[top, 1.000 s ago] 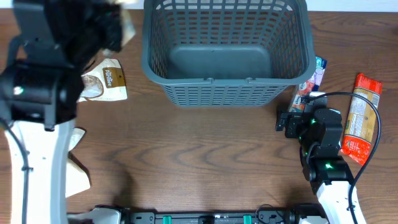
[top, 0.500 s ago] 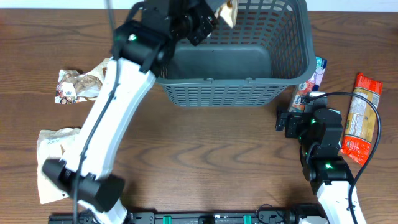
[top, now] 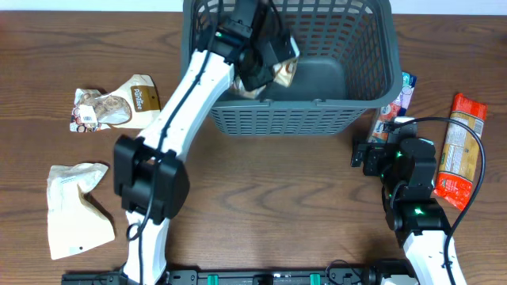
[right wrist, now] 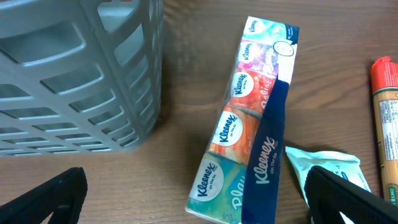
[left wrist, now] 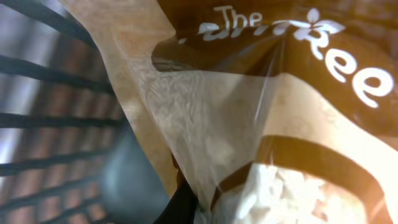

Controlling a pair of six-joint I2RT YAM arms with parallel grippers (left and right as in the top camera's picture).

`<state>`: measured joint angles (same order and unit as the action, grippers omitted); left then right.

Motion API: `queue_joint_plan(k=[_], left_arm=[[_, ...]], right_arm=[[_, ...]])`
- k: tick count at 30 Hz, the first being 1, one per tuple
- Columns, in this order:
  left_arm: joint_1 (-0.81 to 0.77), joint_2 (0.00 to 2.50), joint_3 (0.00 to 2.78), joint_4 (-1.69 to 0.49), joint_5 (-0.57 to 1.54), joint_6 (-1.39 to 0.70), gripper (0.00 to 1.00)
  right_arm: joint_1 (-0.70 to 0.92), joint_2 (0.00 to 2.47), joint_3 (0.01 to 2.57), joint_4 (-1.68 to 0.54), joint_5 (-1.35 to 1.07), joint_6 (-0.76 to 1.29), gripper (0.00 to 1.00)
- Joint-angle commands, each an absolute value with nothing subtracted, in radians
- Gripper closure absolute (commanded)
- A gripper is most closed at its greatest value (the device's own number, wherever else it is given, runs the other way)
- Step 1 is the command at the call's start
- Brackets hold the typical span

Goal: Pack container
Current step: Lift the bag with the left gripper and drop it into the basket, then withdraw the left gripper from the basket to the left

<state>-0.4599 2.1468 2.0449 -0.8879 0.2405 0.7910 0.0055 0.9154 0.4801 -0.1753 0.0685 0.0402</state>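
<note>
My left pincer (top: 265, 62) gripped a snack bag (top: 283, 74) low inside the container (top: 317, 119) at the tabletop's (top: 261, 198) far edge, so I thought letting go came next; my right pincer (right wrist: 196, 196) sat wide open, empty.

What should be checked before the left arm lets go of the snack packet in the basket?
1. The snack packet is inside the container walls: ok.
2. The packet rests on the container bottom: cannot tell.
3. The left gripper grips the packet: ok.
4. The right gripper is open and outside the container: ok.
5. The Kleenex pack lies apart from the container wall: ok.
</note>
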Motion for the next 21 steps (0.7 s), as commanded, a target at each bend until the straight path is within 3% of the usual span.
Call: queue_joint_plan(k=[1, 3, 5, 13, 21], left_arm=[[-0.456, 2.149, 2.065, -0.904, 0.265, 0.811, 0.94], [-0.455, 2.152, 2.065, -0.915, 0.264, 0.811, 0.71], [-0.455, 2.150, 2.065, -0.921, 0.260, 0.810, 0.59], [-0.455, 2.074, 2.065, -0.929, 0.157, 0.803, 0.49], [-0.453, 1.835, 2.065, -0.883, 0.015, 0.786, 0.38]], right_arm=[[-0.001, 0.916, 0.501, -0.176, 0.078, 0.025, 0.01], [-0.001, 0.916, 0.501, -0.176, 0.078, 0.025, 0.01], [-0.001, 0.916, 0.501, -0.176, 0.078, 0.025, 0.01], [-0.001, 0.916, 0.501, -0.189, 0.078, 0.025, 0.01], [-0.001, 0.916, 0.501, -0.205, 0.078, 0.025, 0.01]])
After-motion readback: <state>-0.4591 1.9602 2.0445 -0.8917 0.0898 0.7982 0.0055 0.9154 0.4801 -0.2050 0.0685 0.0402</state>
